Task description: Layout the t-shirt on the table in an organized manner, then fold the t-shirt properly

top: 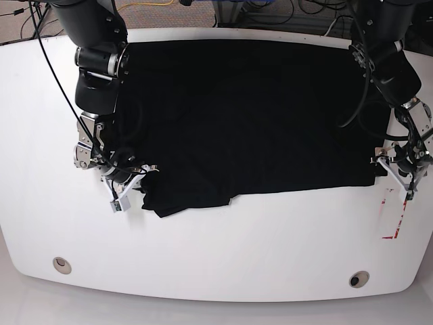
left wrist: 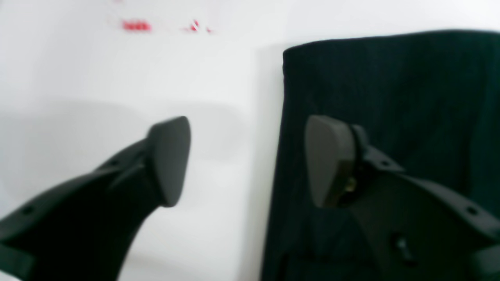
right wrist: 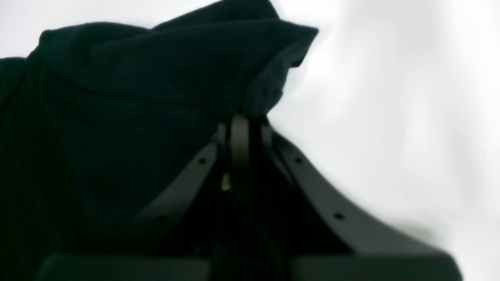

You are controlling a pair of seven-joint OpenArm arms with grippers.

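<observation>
Right tool (right wrist: 239, 128) pinching t-shirt (top: 243, 115) corner

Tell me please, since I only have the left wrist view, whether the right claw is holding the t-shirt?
Observer: Yes. The right claw is shut on a bunched corner of the t-shirt.
Operator: Is the shirt spread out overall?
Observer: Mostly. In the base view it lies flat across the far half of the table, but the near corner at the right claw is rumpled.
Operator: And where does my left claw sit?
Observer: The left claw is open at the shirt's opposite near corner, beside a red tape mark.
</observation>
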